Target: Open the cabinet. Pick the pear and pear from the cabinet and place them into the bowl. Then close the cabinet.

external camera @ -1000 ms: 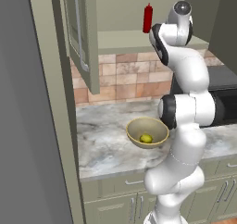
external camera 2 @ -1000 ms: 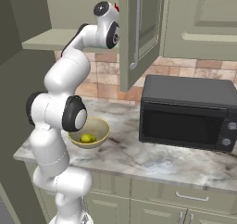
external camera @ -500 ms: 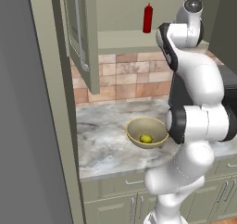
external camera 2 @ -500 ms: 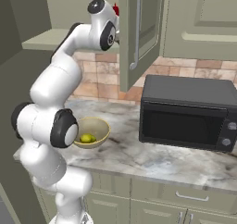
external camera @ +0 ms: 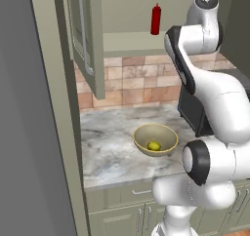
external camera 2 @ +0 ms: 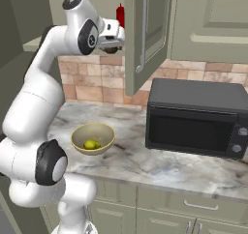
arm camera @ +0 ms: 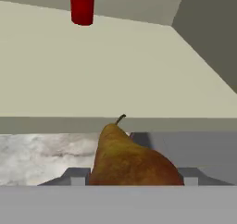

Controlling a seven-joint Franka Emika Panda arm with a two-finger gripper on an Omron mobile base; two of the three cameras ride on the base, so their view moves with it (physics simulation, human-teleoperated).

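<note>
The cabinet stands open, one door (external camera: 90,40) swung out at the left and the other door (external camera 2: 143,35) at the right. My gripper (arm camera: 133,177) is shut on a yellow-brown pear (arm camera: 129,158), held just in front of the cabinet shelf edge (arm camera: 55,125). In the right base view the gripper (external camera 2: 113,39) hangs in front of the open cabinet, left of the door. Below on the counter sits the golden-tan bowl (external camera: 166,132) (external camera 2: 104,131) with the other pear (external camera: 154,146) (external camera 2: 90,144) inside it.
A red squeeze bottle (external camera: 156,19) (external camera 2: 120,15) (arm camera: 82,5) stands at the back of the shelf. A black microwave (external camera 2: 193,117) (external camera: 193,110) sits on the marble counter (external camera: 107,152) right of the bowl. A tall panel (external camera: 29,113) lies at the left.
The arm has drawn back from the shelf with the pear in the gripper; its upper joints have swung away from the cabinet. The bowl and its pear have not moved.
</note>
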